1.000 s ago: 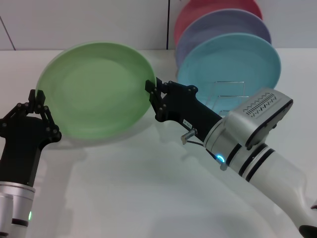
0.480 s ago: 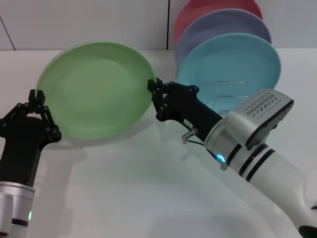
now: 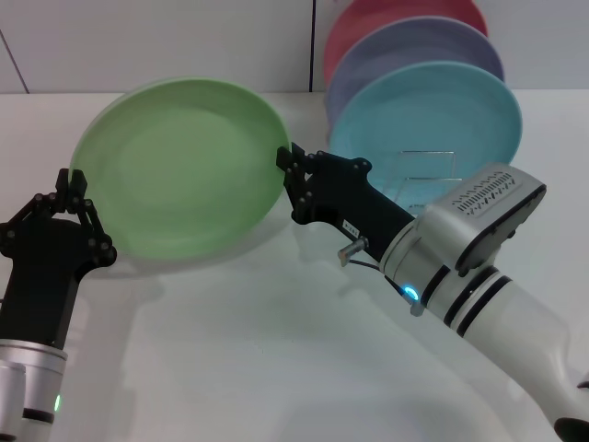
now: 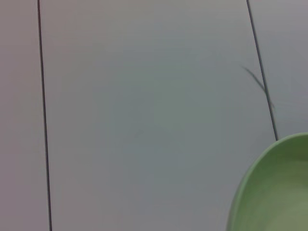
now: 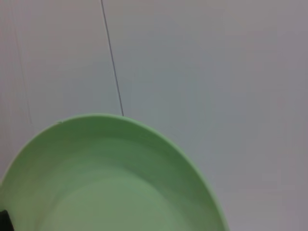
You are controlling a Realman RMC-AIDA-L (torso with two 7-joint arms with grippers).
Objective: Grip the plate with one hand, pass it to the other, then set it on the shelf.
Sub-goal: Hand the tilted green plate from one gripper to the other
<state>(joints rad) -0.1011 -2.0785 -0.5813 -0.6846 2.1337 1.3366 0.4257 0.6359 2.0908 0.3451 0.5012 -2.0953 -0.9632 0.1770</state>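
The light green plate point(image 3: 179, 166) is held tilted above the white table, left of centre in the head view. My right gripper point(image 3: 287, 164) is shut on its right rim. My left gripper point(image 3: 72, 180) is at the plate's lower left rim. The plate's rim also shows in the left wrist view point(image 4: 274, 192) and fills the lower part of the right wrist view point(image 5: 110, 183). The silver wire shelf point(image 3: 428, 153) stands behind my right arm, in front of the turquoise plate.
A turquoise plate point(image 3: 433, 110), a lavender plate point(image 3: 405, 51) and a red plate point(image 3: 368, 18) stand upright in a row at the back right. The white table point(image 3: 248, 350) stretches in front. My right forearm point(image 3: 460, 249) crosses the right side.
The plate and my right gripper have shifted slightly to the right. My left gripper has hardly moved.
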